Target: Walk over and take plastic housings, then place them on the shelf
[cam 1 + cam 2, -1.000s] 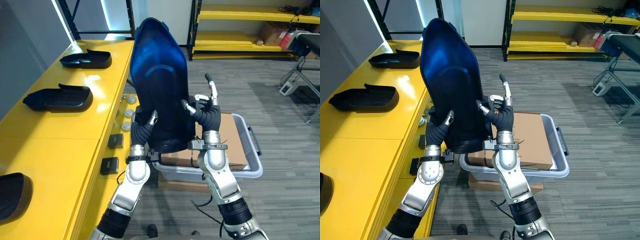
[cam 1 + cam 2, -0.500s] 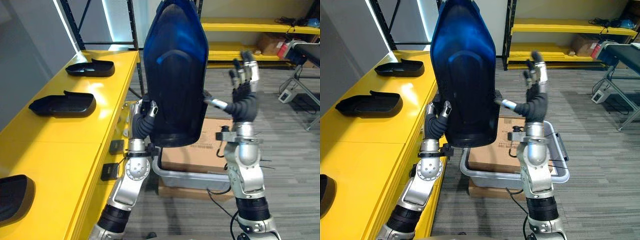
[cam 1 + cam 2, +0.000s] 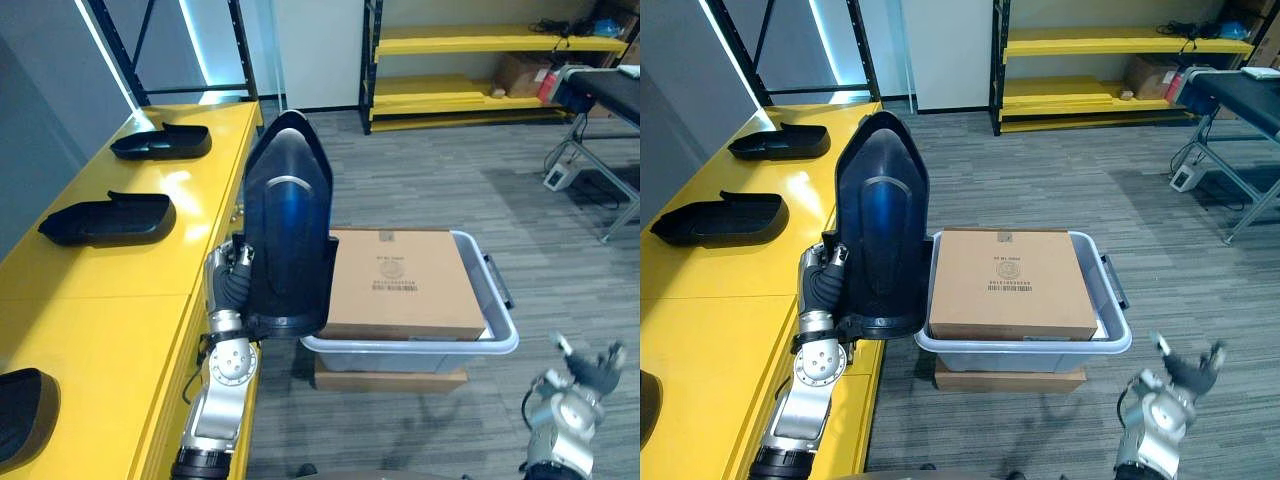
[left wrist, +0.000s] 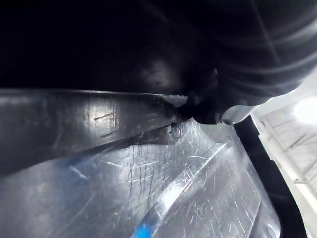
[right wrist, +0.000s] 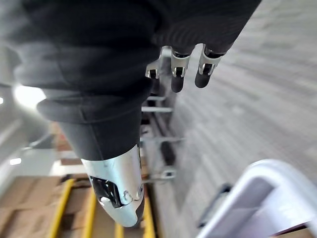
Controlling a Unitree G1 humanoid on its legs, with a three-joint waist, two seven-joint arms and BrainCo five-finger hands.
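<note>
Grey carpet runs past a long yellow surface [image 3: 120, 300] on the robot's left, where three black housings [image 3: 105, 220] lie in a row, well apart. The left robot hand [image 3: 230, 280] is curled on the left edge of a large blue housing [image 3: 288, 240], holding it upright, narrow end up, between the surface and a grey bin [image 3: 500, 335]. A cardboard box [image 3: 402, 282] sits in the bin, with the blue housing's right side just beside it. The right robot hand [image 3: 1185, 368] hangs low over the floor at the lower right, fingers loosely spread, holding nothing. Yellow shelves [image 3: 470, 40] stand by the far wall.
</note>
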